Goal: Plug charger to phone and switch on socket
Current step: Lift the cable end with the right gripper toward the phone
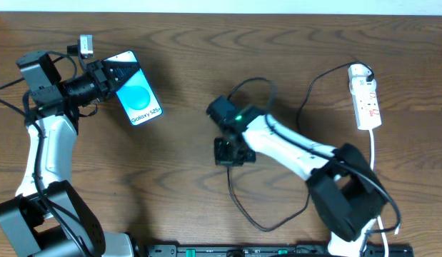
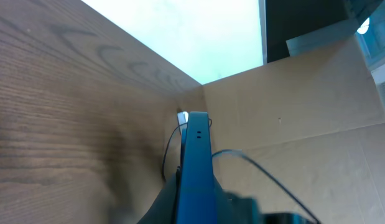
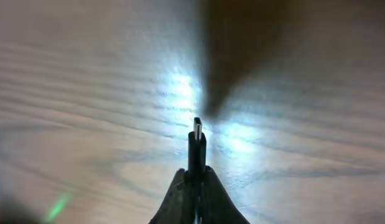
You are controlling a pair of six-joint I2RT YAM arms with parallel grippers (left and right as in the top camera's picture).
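Overhead: tilted phone [image 1: 139, 97], bright blue screen

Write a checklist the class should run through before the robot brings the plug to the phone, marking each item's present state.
1. The left gripper is shut on the phone: ok.
2. The right gripper is shut on the charger, with its tip sticking out ahead: ok.
3. The tip is lined up with the phone's port: not ok; the two are well apart.
4. The phone's port faces the plug: cannot tell.
5. The charger's cable lies in loose loops, with slack to spare: ok.
6. The socket is switched on: cannot tell.
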